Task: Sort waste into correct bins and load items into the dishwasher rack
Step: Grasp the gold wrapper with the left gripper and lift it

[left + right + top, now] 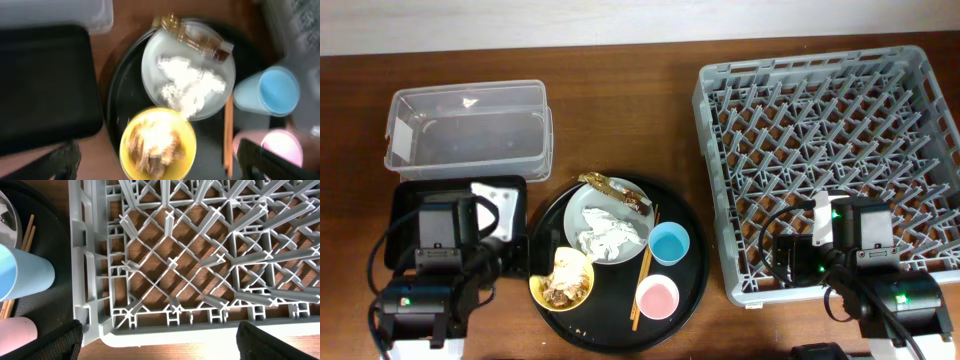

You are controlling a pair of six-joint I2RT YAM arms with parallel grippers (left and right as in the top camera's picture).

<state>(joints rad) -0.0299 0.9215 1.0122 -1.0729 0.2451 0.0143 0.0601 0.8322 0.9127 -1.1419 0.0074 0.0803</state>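
Note:
The round plate [582,208] holds the crumpled white tissue [610,238] and the gold-brown wrapper [617,190]. The yellow bowl [562,282] holds brownish food scraps [155,145]. The blue cup [670,243], pink cup [657,297] and chopsticks [643,275] lie beside them. The clear tub [468,125] and the black rectangular tray [405,205] are at the left, and the grey rack [830,150] at the right. My left gripper [160,167] is open above the bowl. My right gripper [160,345] is open and empty over the rack's front left corner [95,330].
Plate, bowl, cups and chopsticks all sit on a large round black tray [692,280] in the middle of the wooden table. My left arm [440,260] covers much of the rectangular tray. The blue cup [25,275] and pink cup [15,332] show left of the rack.

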